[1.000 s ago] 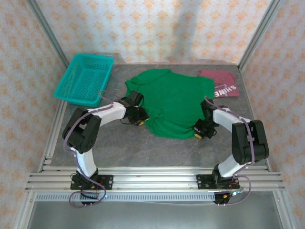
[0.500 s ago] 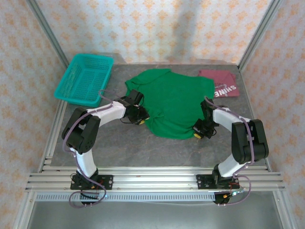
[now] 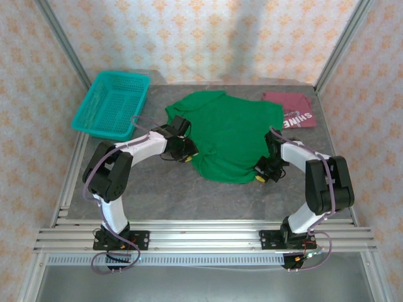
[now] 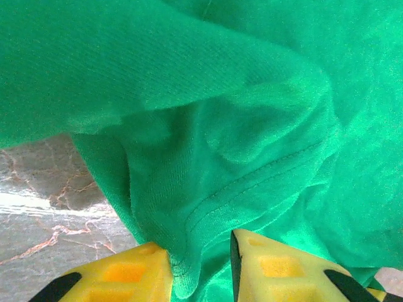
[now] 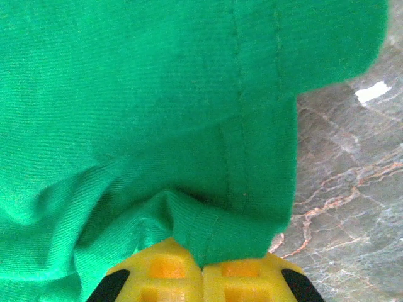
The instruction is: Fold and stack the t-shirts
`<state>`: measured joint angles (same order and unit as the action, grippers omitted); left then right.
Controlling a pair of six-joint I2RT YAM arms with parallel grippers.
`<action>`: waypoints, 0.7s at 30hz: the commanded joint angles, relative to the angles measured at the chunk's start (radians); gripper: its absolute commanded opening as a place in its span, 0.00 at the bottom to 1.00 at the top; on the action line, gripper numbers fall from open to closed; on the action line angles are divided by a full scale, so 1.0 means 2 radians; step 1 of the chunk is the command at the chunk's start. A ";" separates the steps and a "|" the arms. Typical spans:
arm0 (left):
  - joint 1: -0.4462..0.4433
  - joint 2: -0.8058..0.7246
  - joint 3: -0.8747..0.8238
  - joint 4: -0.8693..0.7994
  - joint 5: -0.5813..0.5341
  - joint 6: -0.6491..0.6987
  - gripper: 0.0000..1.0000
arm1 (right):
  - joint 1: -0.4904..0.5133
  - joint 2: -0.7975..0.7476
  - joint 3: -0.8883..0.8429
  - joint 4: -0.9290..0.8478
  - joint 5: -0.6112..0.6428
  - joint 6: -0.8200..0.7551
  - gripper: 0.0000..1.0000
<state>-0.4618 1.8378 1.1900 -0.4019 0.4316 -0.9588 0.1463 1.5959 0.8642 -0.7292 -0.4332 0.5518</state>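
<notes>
Far left, a teal mesh basket [image 3: 101, 130]. Mid-table, spread out, the green t-shirt [image 3: 230, 135], with its near-left edge bunched as a fold between the left gripper's still-open fingers. Near-right hem clamped tight in the closed right gripper [image 3: 260, 176]. Far right, just beside the green one, the folded maroon SHINE t-shirt [image 3: 293, 113].

Green shirt [image 4: 252, 94] matt knitted cloth, table [image 5: 352, 207] polished marbled stone, basket [image 3: 112, 104] teal plastic mesh

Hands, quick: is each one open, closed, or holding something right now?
Left hand: partly open, closing on a bunched fold of the green t-shirt.
Right hand: shut tight, pinching the green t-shirt's hem.
</notes>
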 commanded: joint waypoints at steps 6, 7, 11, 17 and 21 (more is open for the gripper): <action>0.004 0.014 0.008 -0.021 -0.013 0.014 0.22 | -0.002 0.016 -0.002 0.002 0.009 -0.007 0.00; 0.004 0.017 0.009 -0.021 -0.014 0.014 0.19 | -0.002 0.016 -0.001 0.002 0.009 -0.007 0.00; 0.003 0.029 0.019 -0.030 -0.016 0.020 0.02 | -0.002 0.013 0.003 0.002 0.009 -0.006 0.00; 0.003 0.014 0.035 -0.054 -0.036 0.041 0.00 | -0.002 -0.019 0.011 -0.001 0.012 -0.004 0.00; 0.006 -0.033 0.068 -0.085 -0.062 0.062 0.00 | -0.003 -0.069 0.031 -0.016 0.029 -0.009 0.00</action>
<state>-0.4618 1.8771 1.2575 -0.4995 0.3794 -0.8864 0.1432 1.5467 0.8719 -0.7330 -0.4240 0.5480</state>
